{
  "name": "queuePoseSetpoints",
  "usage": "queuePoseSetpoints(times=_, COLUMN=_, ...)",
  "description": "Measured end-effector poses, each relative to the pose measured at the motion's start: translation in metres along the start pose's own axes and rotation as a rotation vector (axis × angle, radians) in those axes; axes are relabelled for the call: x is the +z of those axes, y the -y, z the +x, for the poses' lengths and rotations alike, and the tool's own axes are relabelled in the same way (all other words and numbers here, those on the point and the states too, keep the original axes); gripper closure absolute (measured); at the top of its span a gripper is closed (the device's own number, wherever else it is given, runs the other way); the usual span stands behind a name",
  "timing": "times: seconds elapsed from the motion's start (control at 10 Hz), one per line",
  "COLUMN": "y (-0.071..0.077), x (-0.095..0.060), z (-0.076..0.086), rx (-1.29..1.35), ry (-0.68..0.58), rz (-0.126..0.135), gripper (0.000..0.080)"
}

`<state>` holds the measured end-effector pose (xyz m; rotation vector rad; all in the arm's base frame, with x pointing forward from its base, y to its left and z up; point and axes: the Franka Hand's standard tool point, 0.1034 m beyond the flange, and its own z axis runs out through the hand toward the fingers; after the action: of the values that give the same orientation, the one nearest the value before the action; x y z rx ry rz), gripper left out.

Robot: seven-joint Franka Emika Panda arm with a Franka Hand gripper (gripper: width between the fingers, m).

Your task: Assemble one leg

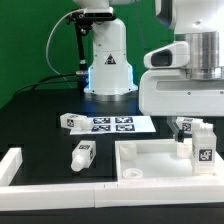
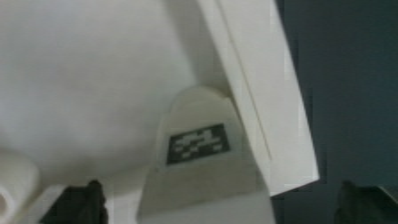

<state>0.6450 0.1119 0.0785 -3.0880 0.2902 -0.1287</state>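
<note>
Leg (image 1: 203, 146), tagged, upright over the tabletop's (image 1: 140, 160) corner at the exterior view's right, near the counter's (image 1: 40, 110) front edge. Fingers (image 1: 188, 131) reach down around it; they are open, not gripping it. Another leg (image 1: 82, 154) lies on the counter beside the marker board (image 1: 112, 123). Wrist view: tagged leg (image 2: 199, 165) against the tabletop wall (image 2: 267, 110).
</note>
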Motion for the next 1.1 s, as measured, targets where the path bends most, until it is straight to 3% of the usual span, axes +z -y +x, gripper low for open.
queuePoseSetpoints(times=0.1, y=-0.0004, x=0.0005, z=-0.0004, rx=0.025, ry=0.001, rz=-0.001, gripper=0.0150)
queuePoseSetpoints(times=0.4, y=-0.0008, x=0.0009, z=-0.0005, rx=0.120, ry=0.001, rz=-0.001, gripper=0.0515)
queuePoseSetpoints(times=0.8, y=-0.0036, x=0.0018, z=-0.0018, rx=0.570, ry=-0.012, rz=-0.002, gripper=0.0514)
queuePoseSetpoints(times=1.1, y=-0.0066, x=0.0021, z=-0.0042, rx=1.198, ry=0.010, rz=0.045, gripper=0.0514)
